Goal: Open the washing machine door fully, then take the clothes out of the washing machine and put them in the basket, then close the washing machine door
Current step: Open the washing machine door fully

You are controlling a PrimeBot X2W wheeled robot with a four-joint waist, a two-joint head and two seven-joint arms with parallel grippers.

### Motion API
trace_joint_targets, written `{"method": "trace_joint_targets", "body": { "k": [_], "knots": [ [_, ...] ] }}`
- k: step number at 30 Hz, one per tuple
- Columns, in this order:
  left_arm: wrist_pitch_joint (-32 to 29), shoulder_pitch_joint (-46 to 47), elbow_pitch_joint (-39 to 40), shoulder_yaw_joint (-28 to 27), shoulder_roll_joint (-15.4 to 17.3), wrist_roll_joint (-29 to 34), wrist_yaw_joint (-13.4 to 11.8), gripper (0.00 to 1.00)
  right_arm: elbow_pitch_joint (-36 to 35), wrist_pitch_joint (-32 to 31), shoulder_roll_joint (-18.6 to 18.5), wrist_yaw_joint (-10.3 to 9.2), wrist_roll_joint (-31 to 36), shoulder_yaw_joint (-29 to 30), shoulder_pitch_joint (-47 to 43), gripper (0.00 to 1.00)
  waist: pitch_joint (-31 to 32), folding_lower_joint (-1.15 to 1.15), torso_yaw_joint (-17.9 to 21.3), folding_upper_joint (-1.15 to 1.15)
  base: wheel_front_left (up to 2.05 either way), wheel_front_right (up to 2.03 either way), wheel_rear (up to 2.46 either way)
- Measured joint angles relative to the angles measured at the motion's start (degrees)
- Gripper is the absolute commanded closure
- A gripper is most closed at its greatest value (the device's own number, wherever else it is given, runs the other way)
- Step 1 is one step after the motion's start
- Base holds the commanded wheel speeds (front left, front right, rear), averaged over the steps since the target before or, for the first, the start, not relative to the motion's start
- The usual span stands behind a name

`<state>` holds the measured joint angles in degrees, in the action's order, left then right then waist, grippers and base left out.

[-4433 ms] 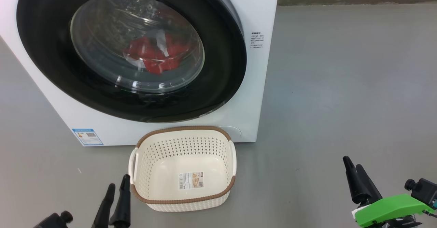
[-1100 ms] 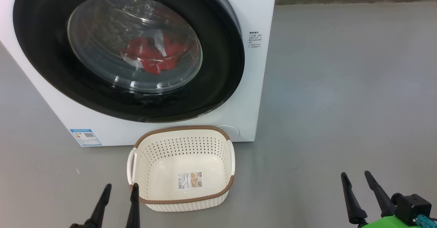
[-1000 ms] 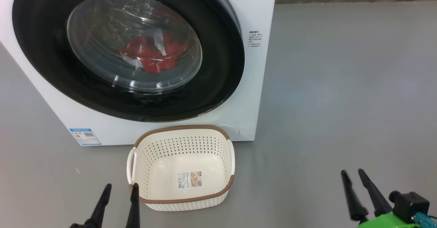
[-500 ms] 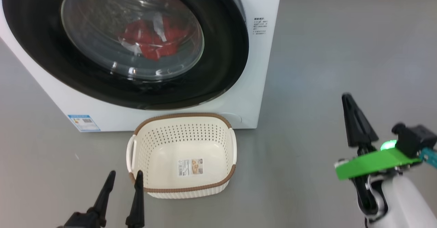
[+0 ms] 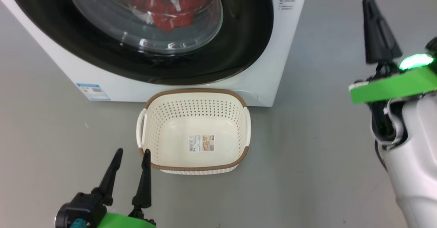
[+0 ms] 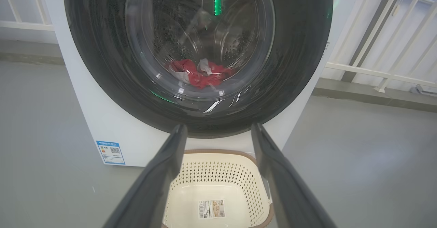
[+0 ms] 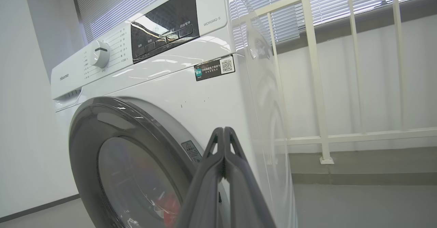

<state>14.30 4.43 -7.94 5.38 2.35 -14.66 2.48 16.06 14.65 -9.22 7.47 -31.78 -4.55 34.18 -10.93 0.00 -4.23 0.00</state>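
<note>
The washing machine door (image 5: 239, 43) is only slightly ajar, so the red clothes (image 5: 164, 9) lie behind its glass, out of reach. The basket (image 5: 194, 92) waits empty on the floor (image 5: 324, 136), touching the machine's base under the door, perhaps near its swing. The right gripper (image 5: 368, 1), fingers pressed together on nothing, is raised off the machine's right side, likely to hook the door's edge. The left gripper (image 5: 132, 151) hangs spread and empty by the basket's near corner. A white railing (image 7: 314, 67) runs behind
</note>
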Motion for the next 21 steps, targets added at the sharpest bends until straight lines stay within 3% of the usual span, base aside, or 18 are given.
{"method": "trace_joint_targets", "body": {
  "k": [7,17,21],
  "knots": [
    [0.00,0.94,0.03,0.70,-0.01,-0.05,0.00,0.00,2.46,0.01,-2.25,0.00,-4.24,-1.20,6.81,1.00,-2.10,0.00,-2.12,0.00,0.00,0.00,0.00],
    [0.00,2.76,0.00,2.09,-0.04,-0.09,-0.01,0.00,9.81,0.05,-8.20,0.00,-15.95,-13.17,15.50,1.00,-4.62,0.00,-4.35,0.00,0.00,0.00,0.00],
    [0.01,3.29,0.00,2.60,-0.07,-0.57,-0.01,0.00,12.41,-0.09,-9.88,0.00,-24.53,-17.35,18.48,1.00,-5.66,0.00,-5.21,0.00,0.00,0.00,0.00]
  ]
}}
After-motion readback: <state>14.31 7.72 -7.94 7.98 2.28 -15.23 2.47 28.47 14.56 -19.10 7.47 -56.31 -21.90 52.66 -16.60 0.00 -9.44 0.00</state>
